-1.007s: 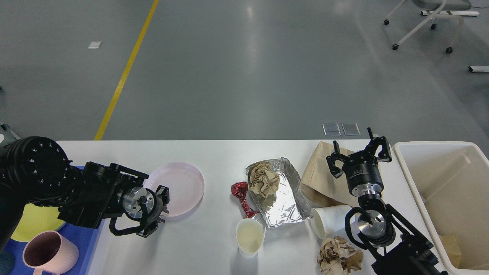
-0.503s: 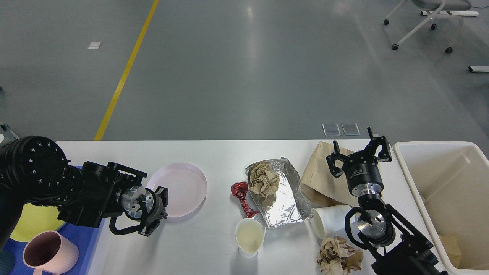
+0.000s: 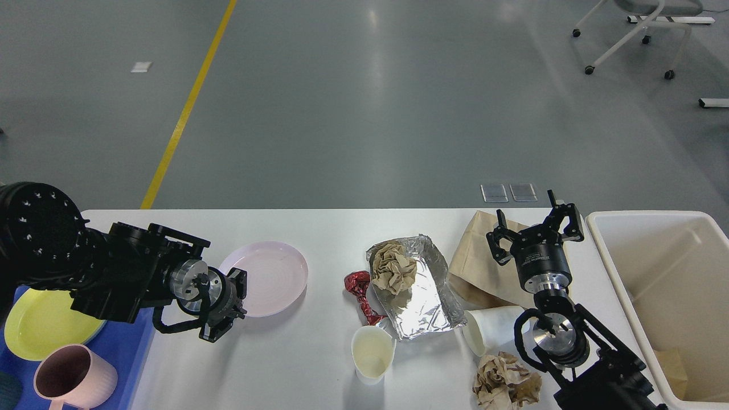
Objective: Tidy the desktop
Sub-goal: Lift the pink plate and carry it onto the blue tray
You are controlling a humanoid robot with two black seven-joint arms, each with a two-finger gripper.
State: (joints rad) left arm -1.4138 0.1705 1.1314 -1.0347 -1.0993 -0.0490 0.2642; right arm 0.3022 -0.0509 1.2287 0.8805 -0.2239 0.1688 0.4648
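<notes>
The white desk (image 3: 319, 228) runs across the near part of the view, grey floor beyond it. On its left the left end effector (image 3: 236, 299) sits at the near-left rim of a pink plate (image 3: 267, 276); its fingers are dark and seen end-on, so I cannot tell whether they grip the plate or stand apart. Left of that arm, a blue tray (image 3: 134, 347) carries a yellow plate (image 3: 40, 327) and a pink mug (image 3: 71, 378).

Mid-desk lies a foil tray (image 3: 424, 299) with a crumpled brown paper ball (image 3: 392, 266) in it, a red foil wrapper (image 3: 359, 290) touching its left side and a cream cup (image 3: 372, 353) upright just near it. A white paper cup (image 3: 492, 327) lies on its side to the right, another crumpled paper wad (image 3: 501, 387) near that.

The right end effector (image 3: 535, 228) hangs over a brown paper bag (image 3: 475, 267), fingers spread, holding nothing. A pale label on its wrist is too small to read. A cream bin (image 3: 603, 245) stands at far right.
</notes>
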